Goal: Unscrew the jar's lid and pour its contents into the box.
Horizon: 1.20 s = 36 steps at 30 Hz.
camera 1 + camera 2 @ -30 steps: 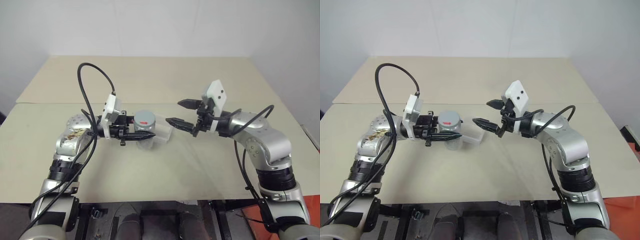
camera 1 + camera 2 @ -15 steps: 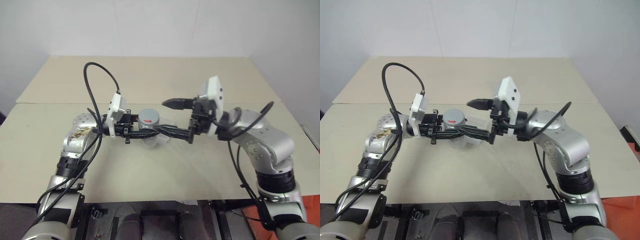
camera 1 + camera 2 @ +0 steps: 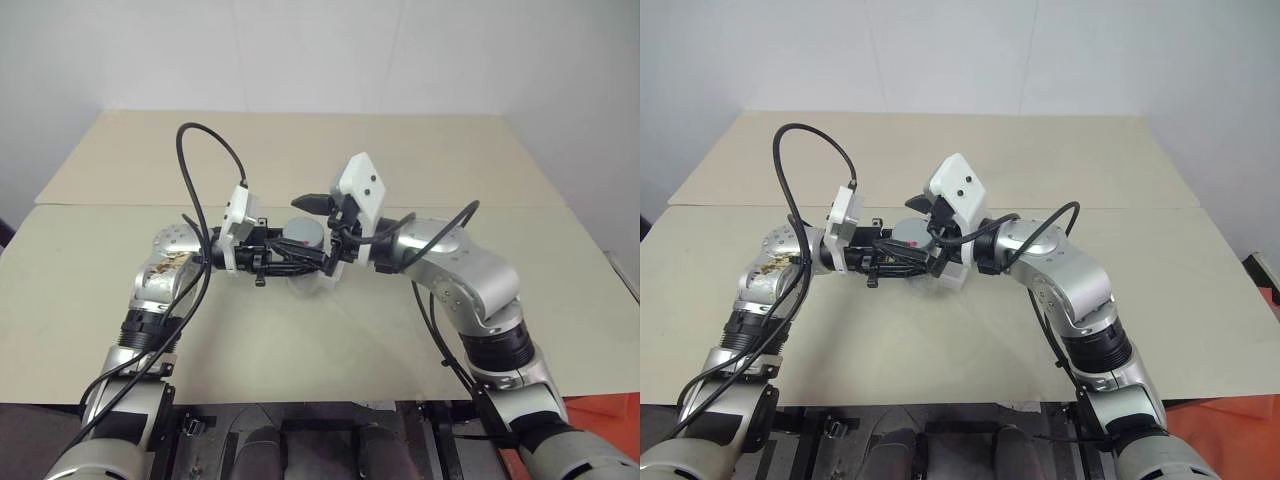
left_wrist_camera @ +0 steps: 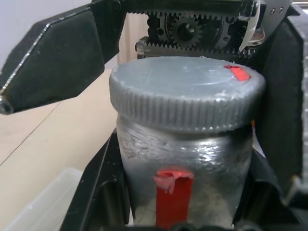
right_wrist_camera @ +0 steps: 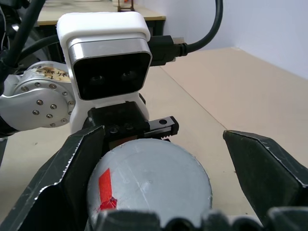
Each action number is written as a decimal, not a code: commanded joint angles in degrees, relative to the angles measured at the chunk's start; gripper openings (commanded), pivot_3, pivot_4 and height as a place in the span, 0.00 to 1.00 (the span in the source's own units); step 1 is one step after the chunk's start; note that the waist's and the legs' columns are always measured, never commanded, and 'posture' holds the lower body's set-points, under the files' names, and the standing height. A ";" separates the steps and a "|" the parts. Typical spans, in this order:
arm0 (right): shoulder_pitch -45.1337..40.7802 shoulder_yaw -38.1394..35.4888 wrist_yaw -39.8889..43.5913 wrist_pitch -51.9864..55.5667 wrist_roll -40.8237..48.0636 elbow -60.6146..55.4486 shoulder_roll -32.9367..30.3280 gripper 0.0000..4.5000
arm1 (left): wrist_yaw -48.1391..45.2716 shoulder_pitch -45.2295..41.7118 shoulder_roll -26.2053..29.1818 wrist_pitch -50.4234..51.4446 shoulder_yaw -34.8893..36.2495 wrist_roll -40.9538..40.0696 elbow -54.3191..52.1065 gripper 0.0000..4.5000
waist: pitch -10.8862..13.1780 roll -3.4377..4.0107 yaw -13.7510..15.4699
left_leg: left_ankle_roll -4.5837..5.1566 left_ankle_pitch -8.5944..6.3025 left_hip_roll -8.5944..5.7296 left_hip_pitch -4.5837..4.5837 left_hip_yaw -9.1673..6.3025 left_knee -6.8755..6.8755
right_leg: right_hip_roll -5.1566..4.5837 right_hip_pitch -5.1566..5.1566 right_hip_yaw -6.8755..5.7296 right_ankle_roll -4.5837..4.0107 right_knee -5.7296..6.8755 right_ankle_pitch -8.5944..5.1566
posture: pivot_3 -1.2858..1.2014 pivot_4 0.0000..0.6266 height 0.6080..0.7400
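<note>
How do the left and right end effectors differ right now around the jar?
The left end effector is shut on the jar, clamping its silvery body below the cap; the right end effector stands wide open, gripping nothing. The left one holds low on the jar; the right one's fingers flank the lid on either side. Both have black fingers and point toward the jar.

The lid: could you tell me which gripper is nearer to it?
Right. The right gripper straddles the lid, open; the left gripper clamps the jar below it.
</note>
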 commanded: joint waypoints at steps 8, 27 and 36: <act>3.89 -7.66 1.19 -0.89 0.17 -1.26 -7.42 0.99 | -0.79 0.11 1.82 0.05 1.15 -0.95 -2.85 0.46 | 0.00 0.00 0.04 | 0.00 0.00 0.00 -0.01 0.00 0.00 | 0.00 0.01 0.00 0.00 -0.03 0.00 | 0.52 0.24 1.00; 14.59 -16.07 7.97 -1.49 7.61 -9.64 -18.06 0.99 | -0.41 0.79 1.35 -0.49 0.99 -0.49 -2.40 0.46 | 0.00 -0.01 0.01 | 0.01 -0.01 0.00 0.03 0.00 -0.01 | 0.01 0.03 0.03 0.00 -0.17 0.00 | 0.52 0.24 1.00; 6.81 -10.62 3.93 1.83 12.16 -12.95 -9.82 0.99 | 0.10 -0.76 -0.84 -1.77 0.64 0.52 0.32 0.46 | 0.00 -0.01 0.02 | 0.01 -0.01 0.00 0.02 -0.03 0.00 | 0.00 0.04 0.02 0.00 -0.14 0.00 | 0.52 0.24 1.00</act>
